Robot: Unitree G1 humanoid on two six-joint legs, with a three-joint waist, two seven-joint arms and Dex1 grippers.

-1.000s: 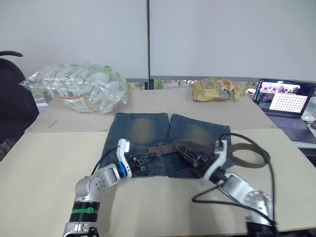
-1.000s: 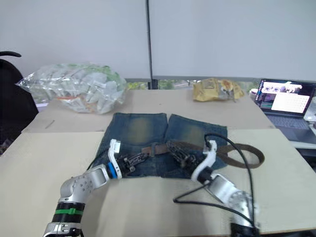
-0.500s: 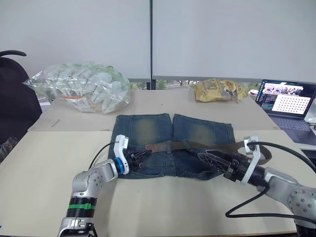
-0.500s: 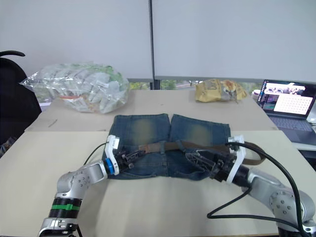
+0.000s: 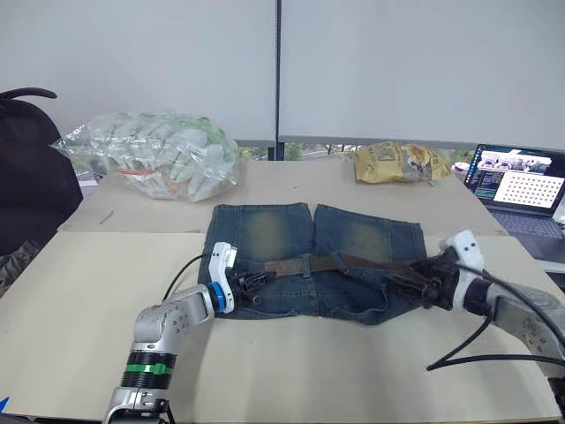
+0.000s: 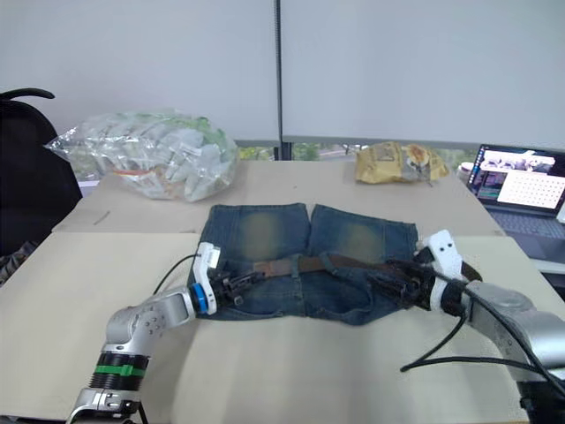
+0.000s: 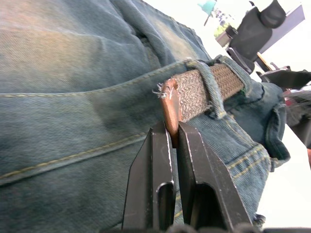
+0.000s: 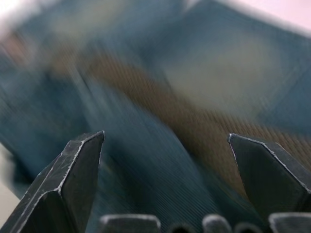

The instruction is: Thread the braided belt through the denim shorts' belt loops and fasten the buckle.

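Presently the denim shorts lie flat at table centre, the braided belt running along the waistband; the left gripper pinches the belt tip just past a belt loop; the right gripper, at three o'clock, hovers with fingers spread; risk: a thin edge grip may slip under pull.

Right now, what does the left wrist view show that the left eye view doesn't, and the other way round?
Left wrist view: close detail of the left jaws pinching the braided belt's frayed tip, which has just come through a belt loop.
Left eye view: the wider table, with a clear bag, a yellow snack bag and a laptop.
Both: the denim shorts with the belt running along the waistband.
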